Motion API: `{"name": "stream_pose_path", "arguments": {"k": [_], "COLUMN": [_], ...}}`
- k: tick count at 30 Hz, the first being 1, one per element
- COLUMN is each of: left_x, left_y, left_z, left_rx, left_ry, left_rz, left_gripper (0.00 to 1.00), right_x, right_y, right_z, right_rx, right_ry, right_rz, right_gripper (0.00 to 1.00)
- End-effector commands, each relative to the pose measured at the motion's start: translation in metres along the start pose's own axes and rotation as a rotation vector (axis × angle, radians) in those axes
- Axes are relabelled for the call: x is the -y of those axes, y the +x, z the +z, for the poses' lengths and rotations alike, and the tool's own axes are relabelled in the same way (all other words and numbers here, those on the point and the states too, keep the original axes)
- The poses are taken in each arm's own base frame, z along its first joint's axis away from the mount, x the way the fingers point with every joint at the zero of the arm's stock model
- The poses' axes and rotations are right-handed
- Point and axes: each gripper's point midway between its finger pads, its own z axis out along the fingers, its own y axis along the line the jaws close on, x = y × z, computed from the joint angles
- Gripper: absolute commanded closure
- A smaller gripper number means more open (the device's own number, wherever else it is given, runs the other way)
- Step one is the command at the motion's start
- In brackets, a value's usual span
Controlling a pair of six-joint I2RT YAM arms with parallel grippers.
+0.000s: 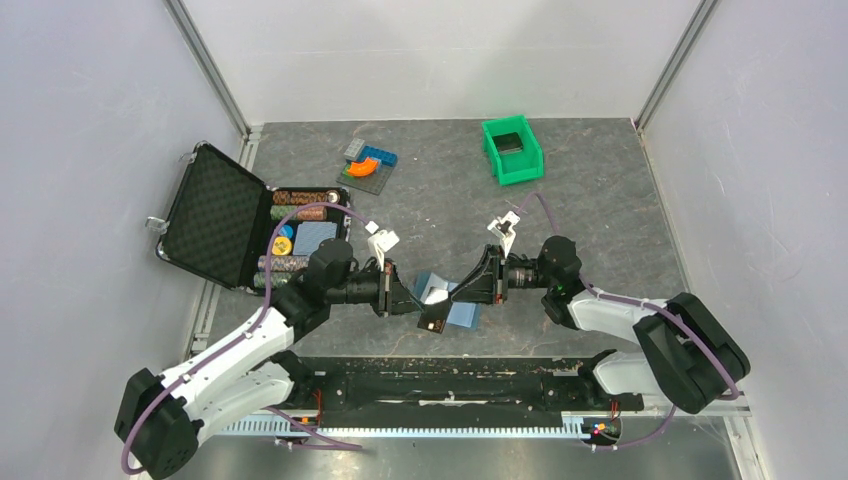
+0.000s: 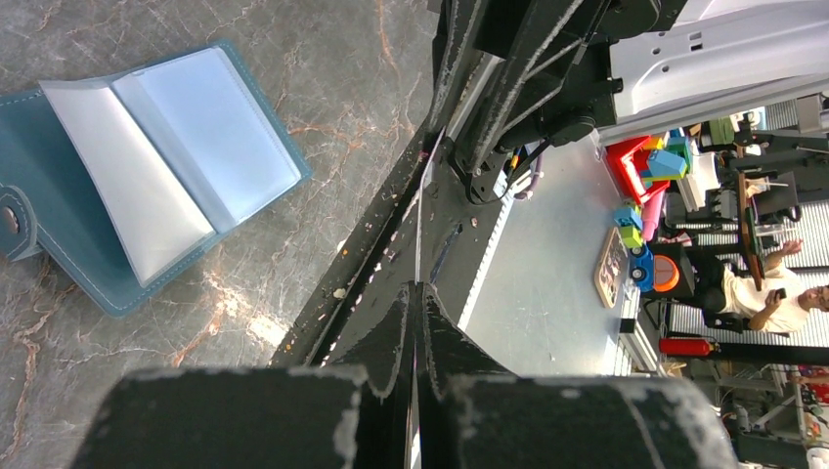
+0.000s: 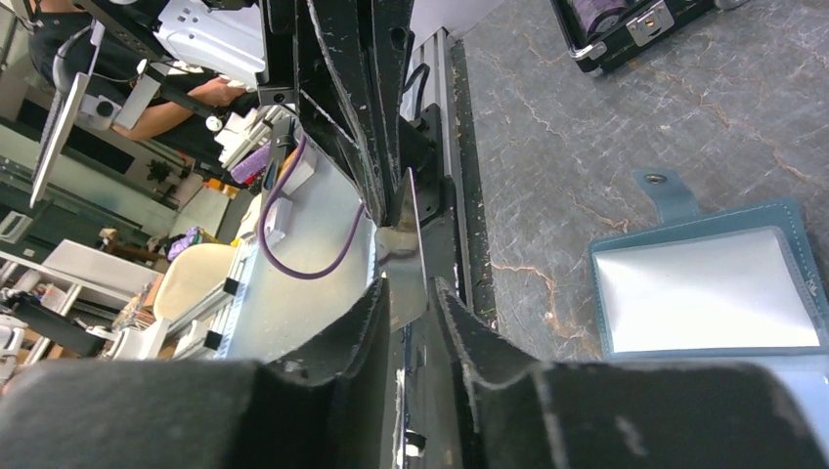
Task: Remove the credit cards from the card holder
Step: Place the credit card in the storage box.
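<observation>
- Top external view: the two arms meet nose to nose over the near middle of the grey marbled worktop (image 1: 600,210), the left pincer (image 1: 416,300) and the right pincer (image 1: 464,289) facing each other.
- The card holder (image 1: 466,316) lies open and flat on the worktop right under that meeting point, with its pale blue inner faces turned up.
- Left wrist view: the left pincer is closed tight on a credit card (image 2: 421,230), which shows edge-on as a thin pale line running out from between the fingertips.
- The card is held clear of the card holder. The open wallet sits off to one side on the stone, its clear sleeves fanned and its snap tab lying flat.
- Right wrist view: the free end of that same card reaches in between the right pincer's fingers, which stand narrow about it. One finger (image 3: 364,318) looks to be against the card, but I cannot tell whether the pair is actually pinching it.
- Well away at the back left an open black case (image 1: 215,215) lies with its lid thrown back (striped chips stacked in the tray).
- A green bin (image 1: 512,150) stands at the back right, and some toy bricks (image 1: 367,163) sit between the two.
</observation>
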Motion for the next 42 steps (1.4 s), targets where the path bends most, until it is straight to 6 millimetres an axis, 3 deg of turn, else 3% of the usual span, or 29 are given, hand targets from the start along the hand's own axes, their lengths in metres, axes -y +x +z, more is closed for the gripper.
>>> {"name": "stream_pose_path", "arguments": {"k": [1, 4, 6, 8, 11, 13, 15, 21, 29, 32, 35, 42], "left_x": [0.014, 0.014, 0.013, 0.009, 0.001, -0.006, -0.012, -0.029, -0.037, -0.037, -0.032, -0.031], "left_y": [-0.017, -0.018, -0.019, -0.021, -0.026, -0.03, -0.036, -0.055, -0.055, -0.049, -0.049, -0.03], "left_z": [0.0, 0.0, -0.001, -0.003, -0.008, -0.015, -0.023, -0.051, -0.076, -0.077, -0.075, -0.059], "left_rx": [0.041, 0.043, 0.05, 0.058, 0.073, 0.086, 0.101, 0.184, 0.229, 0.225, 0.232, 0.131], "left_ry": [0.052, 0.051, 0.041, 0.006, -0.073, -0.146, -0.214, -0.417, -0.512, -0.5, -0.467, -0.404], "left_rz": [0.062, 0.064, 0.063, 0.061, 0.072, 0.089, 0.109, 0.163, 0.243, 0.257, 0.244, 0.189], "left_gripper": [0.98, 0.98, 0.98, 0.89, 0.49, 0.32, 0.02, 0.0, 0.0, 0.0, 0.0, 0.0], "right_x": [-0.005, -0.005, -0.005, -0.004, 0.0, 0.007, 0.016, 0.049, 0.118, 0.147, 0.173, 0.229], "right_y": [-0.002, -0.005, -0.008, -0.011, -0.018, -0.02, -0.023, -0.051, -0.152, -0.188, -0.221, -0.28], "right_z": [0.0, 0.0, 0.001, 0.001, 0.0, -0.002, -0.005, -0.031, -0.12, -0.164, -0.195, -0.228], "right_rx": [0.005, 0.016, 0.028, 0.045, 0.063, 0.063, 0.059, 0.098, 0.325, 0.434, 0.509, 0.601], "right_ry": [-0.03, -0.028, -0.021, -0.008, 0.026, 0.071, 0.124, 0.322, 0.771, 0.954, 1.087, 1.252], "right_rz": [-0.029, -0.028, -0.027, -0.027, -0.032, -0.036, -0.047, -0.066, -0.075, -0.074, -0.095, -0.14], "right_gripper": [0.84, 1.0, 1.0, 1.0, 1.0, 1.0, 1.0, 1.0, 1.0, 1.0, 1.0, 1.0]}}
